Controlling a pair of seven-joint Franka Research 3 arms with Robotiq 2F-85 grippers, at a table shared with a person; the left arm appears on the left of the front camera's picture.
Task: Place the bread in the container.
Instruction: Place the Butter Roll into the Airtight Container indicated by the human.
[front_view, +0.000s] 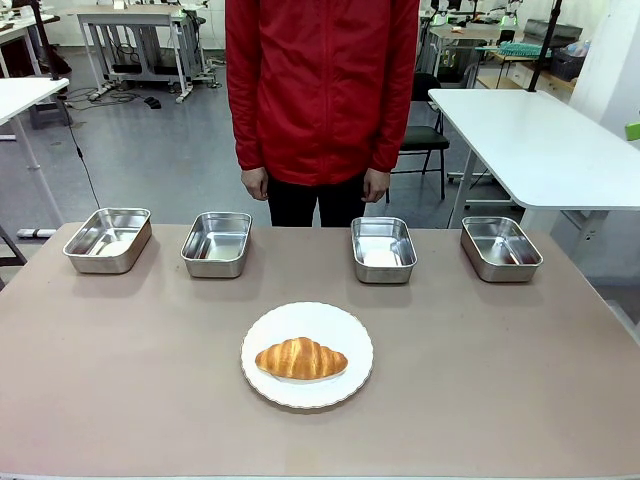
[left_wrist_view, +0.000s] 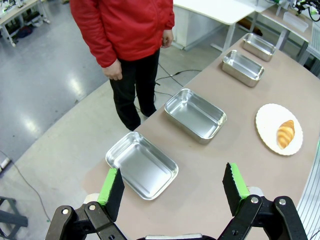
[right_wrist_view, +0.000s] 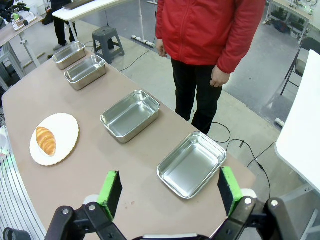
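The brown counter (front_view: 120, 380) carries four empty steel pans (front_view: 105, 262) in a far row; the croissant (front_view: 301, 358) lies on a white plate (front_view: 300, 325) nearer the robot. Both the left claw (left_wrist_view: 173, 182) and the right claw (right_wrist_view: 170, 186) hang released, empty.

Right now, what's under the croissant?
The croissant lies on a round white plate on the table. The plate's patch directly beneath it is covered and cannot be seen.

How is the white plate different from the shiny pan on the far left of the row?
The plate is round and white; the pan is rectangular and shiny metal. The plate is nearly flat; the pan has raised walls. The plate holds the croissant; the pan is empty. Both sit on the brown table.
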